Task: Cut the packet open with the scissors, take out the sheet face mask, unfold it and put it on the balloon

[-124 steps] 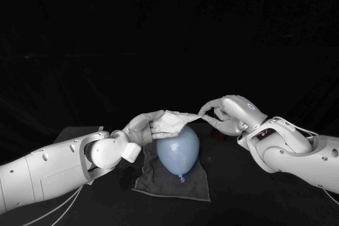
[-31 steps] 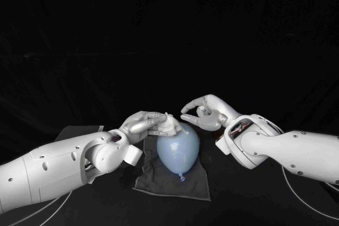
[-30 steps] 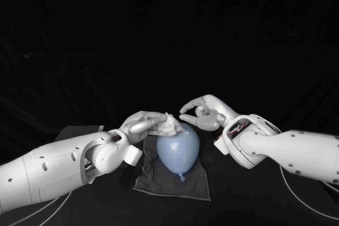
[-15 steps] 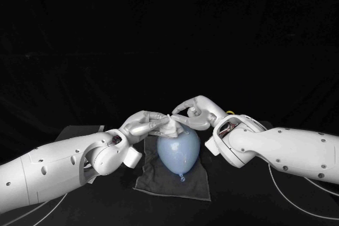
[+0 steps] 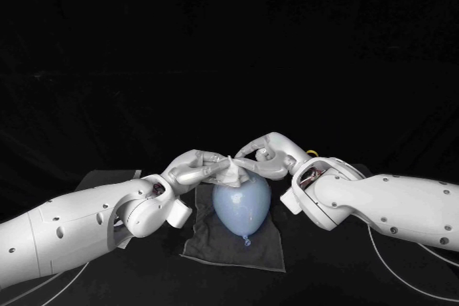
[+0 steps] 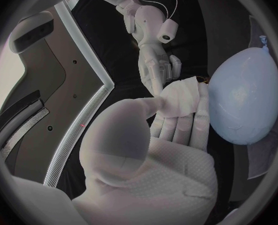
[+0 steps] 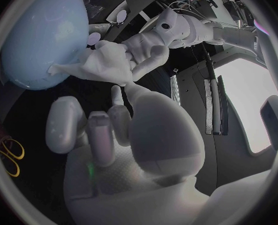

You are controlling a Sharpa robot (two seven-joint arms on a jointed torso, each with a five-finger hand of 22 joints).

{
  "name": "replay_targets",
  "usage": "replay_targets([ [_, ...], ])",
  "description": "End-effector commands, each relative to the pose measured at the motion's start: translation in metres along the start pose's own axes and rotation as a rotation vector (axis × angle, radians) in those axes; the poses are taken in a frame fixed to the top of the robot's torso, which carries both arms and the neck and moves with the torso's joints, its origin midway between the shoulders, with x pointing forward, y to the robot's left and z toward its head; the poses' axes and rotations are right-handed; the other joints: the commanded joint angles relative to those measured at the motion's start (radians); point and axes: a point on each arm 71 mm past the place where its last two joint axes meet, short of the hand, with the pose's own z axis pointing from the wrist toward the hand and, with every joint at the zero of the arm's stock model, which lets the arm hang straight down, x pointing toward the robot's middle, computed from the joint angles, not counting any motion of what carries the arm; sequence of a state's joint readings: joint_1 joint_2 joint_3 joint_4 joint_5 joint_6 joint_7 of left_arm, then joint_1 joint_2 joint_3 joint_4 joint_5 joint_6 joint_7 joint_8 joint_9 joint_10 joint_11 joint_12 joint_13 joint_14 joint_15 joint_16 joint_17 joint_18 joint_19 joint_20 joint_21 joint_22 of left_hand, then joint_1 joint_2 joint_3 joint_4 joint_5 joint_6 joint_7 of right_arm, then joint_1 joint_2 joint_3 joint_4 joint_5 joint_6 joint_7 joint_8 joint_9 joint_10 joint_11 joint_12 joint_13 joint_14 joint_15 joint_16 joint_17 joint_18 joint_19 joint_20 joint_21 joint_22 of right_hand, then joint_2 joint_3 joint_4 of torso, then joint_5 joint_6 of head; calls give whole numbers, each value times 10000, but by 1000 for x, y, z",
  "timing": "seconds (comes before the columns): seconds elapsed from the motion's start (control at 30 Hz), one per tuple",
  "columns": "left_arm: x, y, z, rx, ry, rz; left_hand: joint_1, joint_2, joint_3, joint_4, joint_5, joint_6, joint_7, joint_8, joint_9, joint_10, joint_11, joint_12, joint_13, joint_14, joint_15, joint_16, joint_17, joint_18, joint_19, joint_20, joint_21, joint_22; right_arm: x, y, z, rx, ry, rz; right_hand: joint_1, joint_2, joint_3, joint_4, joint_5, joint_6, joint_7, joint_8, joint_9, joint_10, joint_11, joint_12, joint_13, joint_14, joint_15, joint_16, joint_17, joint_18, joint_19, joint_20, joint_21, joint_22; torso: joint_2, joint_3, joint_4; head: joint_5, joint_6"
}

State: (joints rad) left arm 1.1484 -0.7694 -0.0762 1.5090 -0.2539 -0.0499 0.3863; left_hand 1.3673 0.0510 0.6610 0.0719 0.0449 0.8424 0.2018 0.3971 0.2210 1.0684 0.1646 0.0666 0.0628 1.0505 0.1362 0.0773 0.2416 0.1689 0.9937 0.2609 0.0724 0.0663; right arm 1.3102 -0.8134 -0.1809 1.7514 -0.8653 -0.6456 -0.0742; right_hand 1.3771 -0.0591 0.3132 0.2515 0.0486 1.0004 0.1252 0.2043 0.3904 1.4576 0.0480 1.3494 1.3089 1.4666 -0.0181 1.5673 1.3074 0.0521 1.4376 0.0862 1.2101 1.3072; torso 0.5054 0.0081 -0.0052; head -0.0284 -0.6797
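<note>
A pale blue balloon (image 5: 239, 201) lies on a dark grey cloth (image 5: 234, 246) in the middle of the table. My left hand (image 5: 198, 168) grips the crumpled white sheet mask (image 5: 231, 172) just over the balloon's far end. My right hand (image 5: 265, 156) reaches in from the other side, and its fingertips (image 5: 243, 164) are at the mask's edge. In the right wrist view a corner of the mask (image 7: 104, 65) lies against the balloon (image 7: 41, 37), with one finger (image 7: 116, 97) just under the mask. Whether the right hand pinches the mask is unclear. The left wrist view shows the mask (image 6: 179, 99) beside the balloon (image 6: 245, 97).
Yellow-handled scissors (image 7: 10, 157) lie on the black table beside the right hand; a bit of yellow (image 5: 310, 151) shows behind the right wrist in the head view. The cloth spreads toward the table's near side.
The right hand let go of the stretched mask, which bunched up in the left hand. The right hand has since moved back left and down until its fingertips reach the mask.
</note>
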Motion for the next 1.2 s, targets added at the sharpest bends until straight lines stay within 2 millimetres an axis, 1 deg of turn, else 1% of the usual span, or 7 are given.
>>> replay_targets([
  [0.03,0,-3,1,250,-83,167,61,37,8,23,34,-21,20,29,19,-62,27,-33,-5,-101,1,-31,13,159,-59,43,-9,4,4,1,-2,29,413,17,-201,6,-8,111,26,62,-13,11,1,21,-53,18,1193,1042,-57,35,2634,170,43,-26,-18,1711,0,0,-2,-12,-5],
  [0.2,-1,-3,1,222,-123,187,74,48,9,24,35,-15,12,39,27,-57,20,-27,-3,-95,-3,-26,17,162,-56,41,-5,6,5,2,-3,16,478,44,-275,12,-34,170,27,60,-14,4,-7,18,-55,14,1190,1042,-62,35,2634,171,41,-34,-27,1709,2,2,4,-22,-6],
  [0.53,0,-3,1,196,-74,186,85,51,8,20,34,-10,6,47,34,-50,16,-23,-1,-90,-7,-22,21,164,-51,39,-2,8,5,2,-1,4,495,13,-264,9,-31,162,29,52,-24,-3,-11,11,-61,1,1181,1042,-64,35,2634,170,41,-37,-27,1709,7,-7,8,-18,-23],
  [0.77,1,-3,1,183,49,213,102,48,0,15,35,3,-4,66,48,-34,7,-14,2,-77,-14,-12,28,166,-43,36,5,11,5,3,0,-98,269,5,195,117,215,-214,27,204,-127,95,22,88,-154,139,1267,1042,-140,35,2634,139,112,-96,147,1756,0,-7,7,-10,-37],
  [0.93,3,-3,1,175,196,306,114,39,-10,10,34,14,-14,81,60,-18,1,-7,4,-72,-19,-7,33,166,-39,33,8,12,5,2,1,-47,186,26,248,139,264,-287,26,274,-156,148,45,127,-178,204,1307,1042,-161,35,2634,129,135,-117,199,1770,0,-6,7,-11,-38],
  [1.07,4,-3,1,172,260,356,114,39,-10,10,34,14,-14,81,60,-18,1,-7,4,-72,-19,-7,33,166,-39,33,8,12,5,2,2,-17,205,36,319,148,332,-420,27,441,-245,290,115,188,-249,301,1368,1042,-215,35,2634,122,156,-158,245,1782,3,-2,2,-7,-41],
  [1.2,4,-3,1,176,267,379,119,35,-15,8,34,20,-22,89,65,-12,0,-5,4,-71,-20,-6,35,166,-37,33,10,13,6,3,3,-8,238,38,498,147,477,-691,23,615,-377,512,255,234,-361,369,1412,1042,-309,35,2634,113,180,-234,300,1798,2,-2,-5,-15,-47],
])
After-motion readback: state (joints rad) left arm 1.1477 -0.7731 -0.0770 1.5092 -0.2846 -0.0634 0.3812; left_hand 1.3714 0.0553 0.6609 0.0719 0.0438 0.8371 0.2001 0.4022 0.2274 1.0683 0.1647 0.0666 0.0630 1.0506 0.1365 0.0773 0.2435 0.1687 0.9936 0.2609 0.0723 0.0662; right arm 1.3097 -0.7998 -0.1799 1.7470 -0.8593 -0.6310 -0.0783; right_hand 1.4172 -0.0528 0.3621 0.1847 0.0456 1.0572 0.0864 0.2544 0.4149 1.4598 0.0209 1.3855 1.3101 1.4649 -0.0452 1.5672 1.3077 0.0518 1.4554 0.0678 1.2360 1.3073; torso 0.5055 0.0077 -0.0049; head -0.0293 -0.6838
